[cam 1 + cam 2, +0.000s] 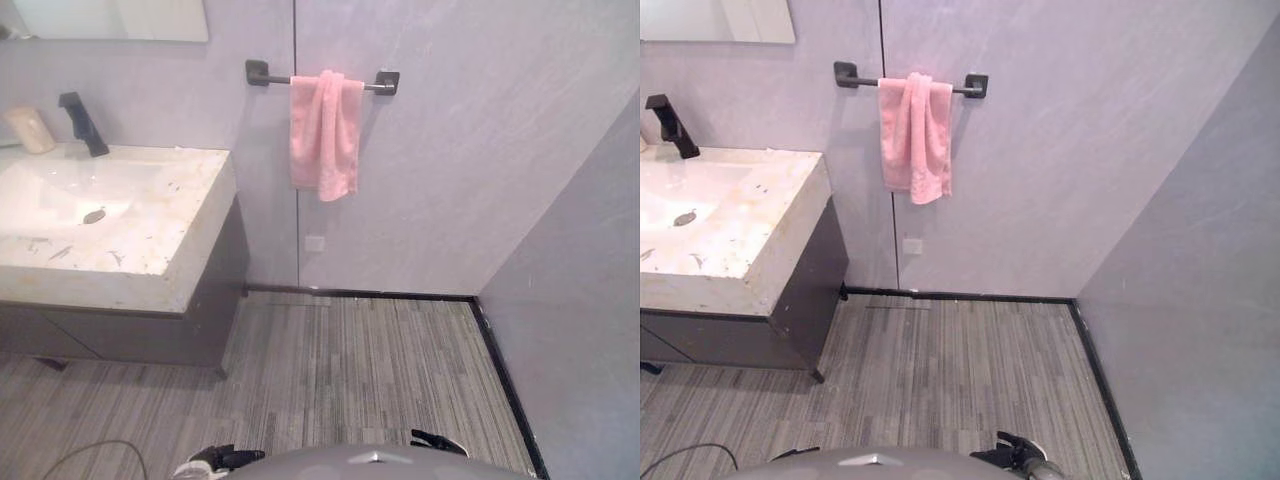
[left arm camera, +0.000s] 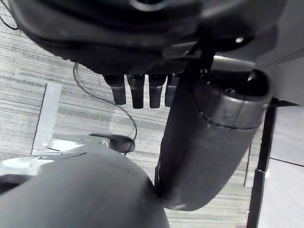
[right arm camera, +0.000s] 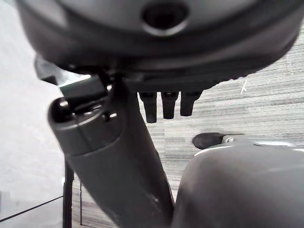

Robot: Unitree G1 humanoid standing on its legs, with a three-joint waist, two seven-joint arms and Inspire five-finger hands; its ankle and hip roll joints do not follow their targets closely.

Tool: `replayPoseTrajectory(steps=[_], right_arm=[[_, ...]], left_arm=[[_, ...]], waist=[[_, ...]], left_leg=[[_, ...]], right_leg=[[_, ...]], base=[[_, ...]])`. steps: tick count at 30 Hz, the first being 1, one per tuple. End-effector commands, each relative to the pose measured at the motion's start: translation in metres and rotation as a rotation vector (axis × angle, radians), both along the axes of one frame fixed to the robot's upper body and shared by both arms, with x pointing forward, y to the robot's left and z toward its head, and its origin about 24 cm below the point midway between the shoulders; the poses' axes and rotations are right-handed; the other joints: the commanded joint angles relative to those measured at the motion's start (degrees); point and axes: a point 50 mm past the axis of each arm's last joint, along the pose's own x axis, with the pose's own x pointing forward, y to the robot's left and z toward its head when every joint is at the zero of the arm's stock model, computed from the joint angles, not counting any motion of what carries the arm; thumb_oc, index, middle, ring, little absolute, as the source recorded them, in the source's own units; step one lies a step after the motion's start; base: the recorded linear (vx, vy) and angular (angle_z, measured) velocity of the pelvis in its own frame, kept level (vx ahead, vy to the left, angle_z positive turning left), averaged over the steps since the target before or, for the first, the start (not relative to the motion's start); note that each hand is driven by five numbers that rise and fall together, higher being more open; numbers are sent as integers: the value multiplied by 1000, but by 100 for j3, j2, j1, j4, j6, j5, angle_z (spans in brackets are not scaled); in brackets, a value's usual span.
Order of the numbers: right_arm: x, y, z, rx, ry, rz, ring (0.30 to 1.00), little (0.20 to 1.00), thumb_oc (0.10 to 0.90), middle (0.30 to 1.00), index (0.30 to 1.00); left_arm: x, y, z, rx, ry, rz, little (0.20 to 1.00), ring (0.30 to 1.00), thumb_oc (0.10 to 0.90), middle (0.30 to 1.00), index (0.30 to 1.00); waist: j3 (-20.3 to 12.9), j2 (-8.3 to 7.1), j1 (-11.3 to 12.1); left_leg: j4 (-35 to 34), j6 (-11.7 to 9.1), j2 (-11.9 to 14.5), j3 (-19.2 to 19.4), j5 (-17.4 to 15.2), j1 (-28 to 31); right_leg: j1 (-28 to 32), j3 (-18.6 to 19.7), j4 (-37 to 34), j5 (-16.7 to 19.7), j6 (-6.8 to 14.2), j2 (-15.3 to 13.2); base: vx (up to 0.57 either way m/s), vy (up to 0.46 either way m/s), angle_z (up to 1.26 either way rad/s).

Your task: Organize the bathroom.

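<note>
Left eye view: a pink towel (image 1: 325,133) hangs over a dark bar (image 1: 322,79) on the back wall, folded and bunched a bit, with one end lower than the other. The bar is fixed at both ends with square mounts. To the left stands a white sink (image 1: 150,255) on a dark cabinet (image 1: 205,300), with a black tap (image 1: 83,123) at its back edge and a beige bottle (image 1: 30,130) just beside the tap. A mirror (image 1: 110,18) is on the wall above the sink. The floor (image 1: 350,370) is grey w/ stripes. My left hand (image 1: 215,460) shows at the lower edge, low and well apart from the towel.

Right eye view: same scene, the towel is on the bar, the sink at left. My right hand (image 1: 1015,455) is at the lower edge, near the floor, also well apart from the towel.

Left wrist view: my fingers (image 2: 135,90) point straight down in a row, relaxed, they hold nothing. Floor is past them.

Right wrist view: my right fingers (image 3: 164,105) are also straight in a row, not curled, nothing in them. Striped floor behind, grey wall (image 3: 23,142) at one side.
</note>
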Motion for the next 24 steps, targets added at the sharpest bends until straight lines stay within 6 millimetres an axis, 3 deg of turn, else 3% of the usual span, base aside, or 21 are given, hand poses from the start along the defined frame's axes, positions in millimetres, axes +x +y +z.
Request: replayPoseTrajectory(steps=[1,6,8,10,11,12,14,16,17,18,19,20,21,24], right_arm=[[38,-5,10,0,-147,25,900,900,800,900,900],[53,-6,16,25,-228,7,900,900,800,900,900],[76,-7,27,31,-339,32,900,900,800,900,900],[107,-8,46,43,-492,70,900,900,800,900,900],[109,-7,48,42,-504,77,900,900,800,900,900],[125,-7,62,41,-597,120,900,900,800,900,900],[147,-4,87,47,-736,166,900,900,800,900,900],[166,4,115,54,-871,203,900,900,800,900,900],[175,9,135,64,-974,221,900,900,800,900,900],[177,10,141,67,-991,221,900,900,800,900,900],[182,13,158,71,-1092,231,900,900,800,900,900],[182,13,162,70,-1125,239,900,900,800,900,900],[183,11,179,61,-1216,250,900,900,800,900,900],[185,8,198,34,-1334,251,900,900,800,900,900]], left_arm=[[12,-7,0,-6,-40,47,900,900,800,900,900],[32,0,5,-14,-139,123,900,900,800,900,900],[62,8,15,6,-274,143,900,900,800,900,900],[98,19,33,-12,-445,204,900,900,800,900,900],[99,20,34,-19,-450,209,900,900,800,900,900],[116,25,46,-19,-559,232,900,900,800,900,900],[139,33,68,-19,-717,228,900,900,800,900,900],[161,32,94,-1,-855,193,900,900,800,900,900],[172,31,113,13,-950,179,900,900,800,900,900],[177,31,120,19,-972,178,900,900,800,900,900],[187,31,141,31,-1078,168,900,900,800,900,900],[188,32,145,30,-1106,167,900,900,800,900,900],[198,30,165,25,-1184,155,900,900,800,900,900],[204,18,189,10,-1287,92,900,900,800,900,900]], waist=[[212,77,139],[286,58,113],[455,-39,85],[649,-113,53],[657,-112,50],[756,-115,73],[848,-100,99],[914,-23,150],[925,75,181],[931,110,196],[944,171,210],[955,169,209],[960,193,268],[936,125,388]], left_leg=[[8,82,-18,-54,-235,34],[402,7,23,67,-341,-9],[1396,-59,16,257,-495,-410],[2803,-145,9,288,-131,-1079],[2887,-150,12,283,-117,-1129],[3566,-163,-37,251,-5,-1475],[3869,-175,-92,259,193,-1903],[3231,-223,16,295,425,-1929],[2279,-268,169,391,631,-1885],[1880,-276,232,435,713,-1869],[1107,-314,377,539,950,-1813],[1037,-319,387,552,991,-1777],[194,-380,504,681,1181,-1921],[8,-484,609,671,1290,-2375]], right_leg=[[-137,-360,-9,148,78,177],[-104,-367,58,96,9,175],[-125,-383,198,82,-69,89],[-166,-360,320,57,-214,61],[-171,-361,329,56,-223,63],[-164,-289,397,56,-273,56],[-140,-102,477,40,-284,77],[-27,84,463,-20,-242,178],[48,142,427,-73,-213,293],[91,159,404,-94,-214,327],[203,156,334,-154,-221,371],[230,148,322,-163,-222,366],[439,136,345,-295,-205,375],[767,87,383,-521,-203,331]], base=[[40,-45,6],[55,-58,2],[18,-102,3],[-5,-88,8],[33,-45,15],[60,-22,14],[141,11,-3],[242,75,-19],[253,87,-16],[382,142,-10],[271,103,2],[454,151,9],[352,102,23],[539,126,15]])
